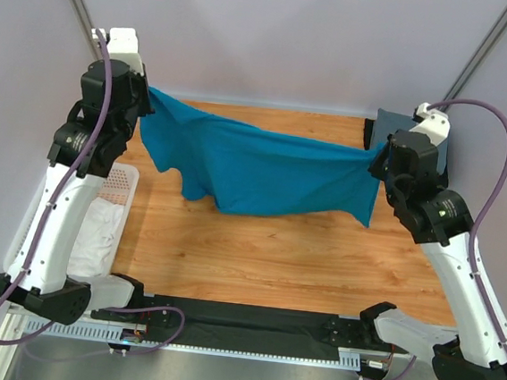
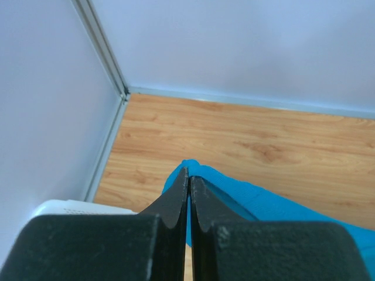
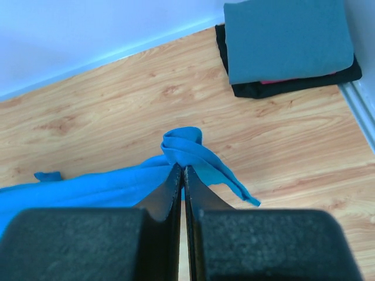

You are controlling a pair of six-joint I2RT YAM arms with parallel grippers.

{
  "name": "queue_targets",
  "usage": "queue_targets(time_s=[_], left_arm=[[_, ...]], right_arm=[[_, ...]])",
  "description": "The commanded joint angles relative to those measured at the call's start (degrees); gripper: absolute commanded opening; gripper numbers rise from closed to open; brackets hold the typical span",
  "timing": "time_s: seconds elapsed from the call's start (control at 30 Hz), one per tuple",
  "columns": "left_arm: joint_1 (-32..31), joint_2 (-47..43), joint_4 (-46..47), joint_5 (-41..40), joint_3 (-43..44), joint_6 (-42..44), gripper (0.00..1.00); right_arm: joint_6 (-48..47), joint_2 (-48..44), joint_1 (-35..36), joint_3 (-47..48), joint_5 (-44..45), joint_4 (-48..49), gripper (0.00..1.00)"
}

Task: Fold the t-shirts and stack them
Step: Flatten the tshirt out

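A teal-blue t-shirt (image 1: 256,168) hangs stretched in the air between my two grippers above the wooden table. My left gripper (image 1: 144,99) is shut on its left corner, seen as a blue bunch (image 2: 202,172) at the fingertips (image 2: 188,175). My right gripper (image 1: 381,157) is shut on its right corner, a blue knot (image 3: 183,143) above the fingertips (image 3: 183,170). A folded stack sits at the back right corner: a slate-grey tee (image 3: 287,38) on top, a red edge (image 3: 281,81) under it, a dark tee (image 3: 293,86) at the bottom. A white tee (image 1: 97,233) lies in the basket.
A white mesh laundry basket (image 1: 121,184) stands at the table's left edge under my left arm. The wooden table (image 1: 301,257) shows below the hanging shirt. Pale walls close in the back and sides.
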Motion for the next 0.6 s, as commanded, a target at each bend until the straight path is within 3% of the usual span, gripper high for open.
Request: queue_targets(time_s=[0.0,0.57], left_arm=[[0.5,-2.9,1.7,-2.9,5.9,6.1,0.0],[0.5,-3.0,1.8,-1.9,8.3,8.6,0.0]], right_arm=[[-3.1,-1.6,-1.1,3.9,2.1,1.9,0.0],[-1.8,-1.1,-3.4,2.8,-4.2,4.5,0.0]])
